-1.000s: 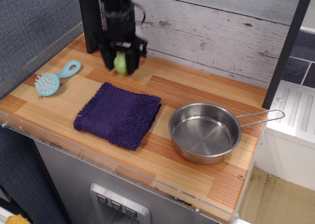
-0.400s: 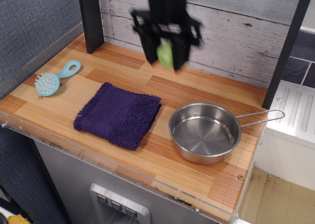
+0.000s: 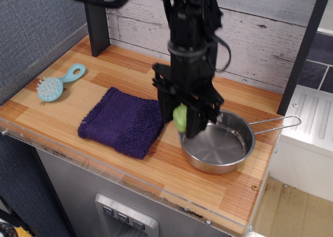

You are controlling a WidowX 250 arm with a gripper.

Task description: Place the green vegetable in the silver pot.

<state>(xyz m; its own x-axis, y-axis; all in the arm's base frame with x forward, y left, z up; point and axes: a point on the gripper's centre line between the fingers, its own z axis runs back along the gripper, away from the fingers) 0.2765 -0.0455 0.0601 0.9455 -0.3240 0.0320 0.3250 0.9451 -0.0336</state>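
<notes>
Since a second ago the claw [image 3: 181,123] has travelled from the far left corner of the desk [image 3: 130,166], across its far side, and down to the right, carrying the green vegetable [image 3: 180,117] with it; it now hangs at the left rim of the silver pot [image 3: 217,141]. The pot, the cloth and the brush lie where they lay before.

The silver pot sits on the right part of the desk, its thin wire handle pointing right and slightly far. Its shiny floor shows bare on the near and right sides; the claw covers the far-left part of the bowl, so what lies under there cannot be told. The green vegetable is not resting in the pot: it is held above the left rim, over the strip of wood between the pot and the purple cloth [image 3: 124,121].

The black arm comes down from the top of the view, almost vertical, with a cable looping off its right side, and ends with the claw pointing straight down.

The claw's two dark fingers are closed against the green vegetable, one on each side, gripping it with only its light-green middle showing between them. The right finger overlaps the pot's left rim in this view; whether it touches the metal cannot be told.

A light-blue brush [image 3: 55,84] lies at the far left, well apart from the rest.
</notes>
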